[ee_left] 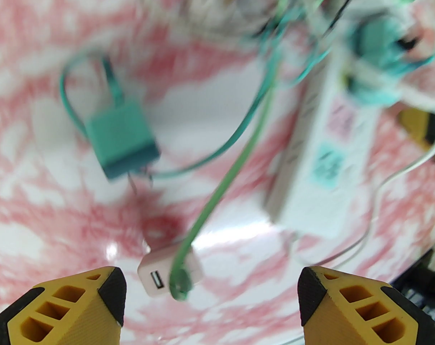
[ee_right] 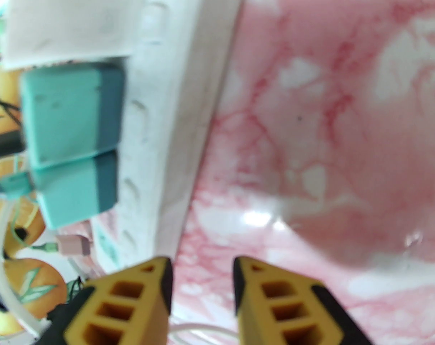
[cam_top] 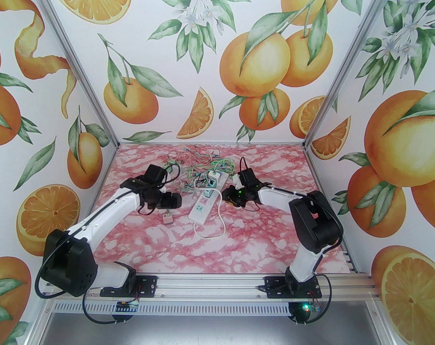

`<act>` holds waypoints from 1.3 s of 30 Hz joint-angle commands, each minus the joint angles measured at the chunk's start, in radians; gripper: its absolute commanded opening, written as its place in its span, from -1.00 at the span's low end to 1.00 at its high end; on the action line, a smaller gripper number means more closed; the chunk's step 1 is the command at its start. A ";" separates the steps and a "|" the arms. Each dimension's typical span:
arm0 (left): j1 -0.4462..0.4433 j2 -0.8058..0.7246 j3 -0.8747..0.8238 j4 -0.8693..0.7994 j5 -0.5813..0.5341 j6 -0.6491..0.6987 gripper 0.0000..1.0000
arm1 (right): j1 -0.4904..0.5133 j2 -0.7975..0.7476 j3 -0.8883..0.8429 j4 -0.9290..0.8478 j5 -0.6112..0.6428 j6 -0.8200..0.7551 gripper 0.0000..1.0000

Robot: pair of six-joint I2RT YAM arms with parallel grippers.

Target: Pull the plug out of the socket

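The left arm [cam_top: 106, 210] reaches low from its base toward the middle of the table [cam_top: 239, 243]. The left gripper [cam_top: 172, 201] lies almost level, just left of the white power strip [cam_top: 202, 207]. Its fingers [ee_left: 77, 307] are spread wide and hold nothing. Between them, on the table, is a small white USB adapter [ee_left: 156, 275] with a green cable [ee_left: 232, 171].

The right arm [cam_top: 311, 221] has its elbow raised high, and its forearm comes down to the left. The right gripper [cam_top: 229, 195] is just right of the strip. Its jaws are parted a little and are empty, with bare table between them.

Two teal plugs [ee_right: 70, 113] sit in the strip side by side, and a white plug [ee_right: 70, 23] sits just beyond them, toward the far end.

Both wrist views are blurred. In the left one the seated plugs are a teal smear. A loose teal plug [ee_left: 122, 138] lies left of the strip with its prongs showing. A tangle of cables [cam_top: 199, 164] covers the far end of the strip. I cannot tell whether the right gripper touches the strip.
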 commanded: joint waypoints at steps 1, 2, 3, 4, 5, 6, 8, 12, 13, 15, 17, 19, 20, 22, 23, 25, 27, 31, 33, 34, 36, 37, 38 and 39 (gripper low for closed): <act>-0.003 0.005 0.070 -0.014 0.025 -0.031 0.61 | 0.009 -0.035 -0.012 0.028 -0.016 -0.012 -0.28; -0.003 0.016 0.088 -0.008 0.032 -0.033 0.61 | 0.012 -0.036 -0.007 0.029 -0.016 -0.015 -0.27; -0.004 0.027 0.105 0.001 0.037 -0.035 0.61 | 0.015 -0.033 -0.002 0.031 -0.013 -0.021 -0.26; -0.004 0.039 0.121 0.011 0.042 -0.034 0.62 | 0.017 -0.026 0.005 0.032 -0.014 -0.024 -0.26; -0.003 0.052 0.136 0.020 0.044 -0.036 0.61 | 0.020 -0.018 0.012 0.037 -0.021 -0.022 -0.27; -0.003 0.068 0.151 0.027 0.049 -0.037 0.61 | 0.025 -0.008 0.019 0.047 -0.036 -0.019 -0.28; -0.003 0.100 0.177 0.043 0.068 -0.035 0.61 | 0.048 0.008 0.036 0.070 -0.055 -0.009 -0.28; -0.005 0.159 0.224 0.077 0.110 -0.028 0.57 | 0.124 0.023 0.066 0.088 -0.056 0.000 -0.28; -0.004 0.171 0.236 0.080 0.114 -0.026 0.56 | 0.140 0.021 0.063 0.097 -0.049 0.013 -0.28; -0.005 0.191 0.251 0.094 0.128 -0.026 0.52 | 0.175 0.013 0.047 0.116 -0.020 0.057 -0.29; -0.006 0.198 0.245 0.132 0.170 -0.034 0.46 | 0.208 0.002 0.018 0.158 0.004 0.092 -0.29; -0.012 0.202 0.223 0.183 0.199 -0.040 0.39 | 0.240 0.003 0.001 0.162 0.039 0.108 -0.29; -0.015 0.207 0.210 0.208 0.215 -0.043 0.33 | 0.256 0.007 -0.001 0.155 0.052 0.117 -0.30; -0.022 0.223 0.197 0.244 0.251 -0.062 0.27 | 0.285 -0.001 -0.019 0.159 0.075 0.142 -0.30; -0.027 0.235 0.194 0.258 0.273 -0.073 0.22 | 0.300 -0.011 -0.034 0.169 0.089 0.152 -0.30; -0.046 0.253 0.193 0.285 0.287 -0.084 0.17 | 0.318 -0.022 -0.052 0.171 0.102 0.162 -0.29; -0.080 0.269 0.187 0.313 0.255 -0.086 0.14 | 0.318 -0.029 -0.074 0.178 0.102 0.170 -0.29; -0.123 0.315 0.154 0.396 0.207 -0.124 0.00 | 0.315 -0.038 -0.120 0.222 0.090 0.178 -0.30; -0.141 0.331 0.125 0.457 0.199 -0.165 -0.04 | 0.312 -0.036 -0.138 0.250 0.055 0.189 -0.31; -0.153 0.335 0.108 0.490 0.196 -0.177 -0.06 | 0.310 -0.037 -0.144 0.251 0.052 0.186 -0.30; -0.182 0.352 0.096 0.542 0.182 -0.173 -0.08 | 0.301 -0.049 -0.157 0.242 0.056 0.182 -0.31; -0.193 0.361 0.103 0.534 0.159 -0.162 -0.08 | 0.293 -0.060 -0.171 0.254 0.058 0.188 -0.31; -0.202 0.369 0.111 0.521 0.132 -0.152 -0.08 | 0.283 -0.074 -0.191 0.276 0.057 0.199 -0.31; -0.208 0.373 0.110 0.517 0.111 -0.150 -0.08 | 0.270 -0.087 -0.205 0.296 0.050 0.209 -0.31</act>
